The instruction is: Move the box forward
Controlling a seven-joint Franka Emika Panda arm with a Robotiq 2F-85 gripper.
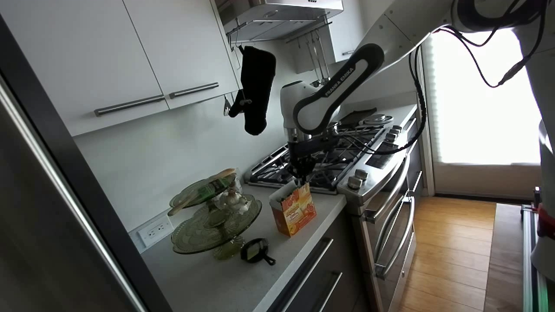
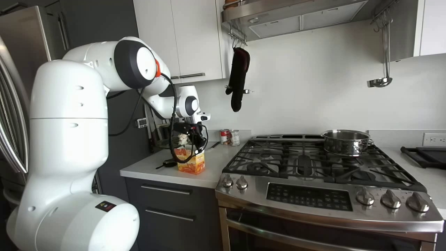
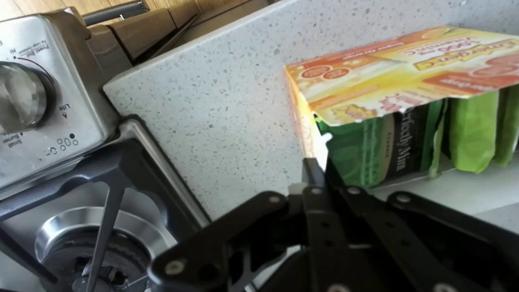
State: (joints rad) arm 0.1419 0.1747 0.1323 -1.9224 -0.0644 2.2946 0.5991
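Note:
The box is a small orange-red carton, open at the top, standing on the counter. It shows in both exterior views (image 1: 299,211) (image 2: 193,166) and on the right in the wrist view (image 3: 389,77). Green and lime packets (image 3: 361,150) are inside it. My gripper (image 3: 322,172) points down at the box's stove-side edge, one finger outside the narrow side wall and one inside. The fingers are closed together on the wall's top edge. The gripper also shows above the box in both exterior views (image 1: 302,178) (image 2: 200,149). The gripped part of the wall is hidden between the fingers.
The gas stove (image 1: 323,169) with its grates borders the counter (image 3: 227,105) beside the box. A tiered glass stand (image 1: 195,232) with garlic and a small black pan (image 1: 255,250) stand on the box's other side. Cans (image 2: 230,137) stand behind. The counter's front edge is close.

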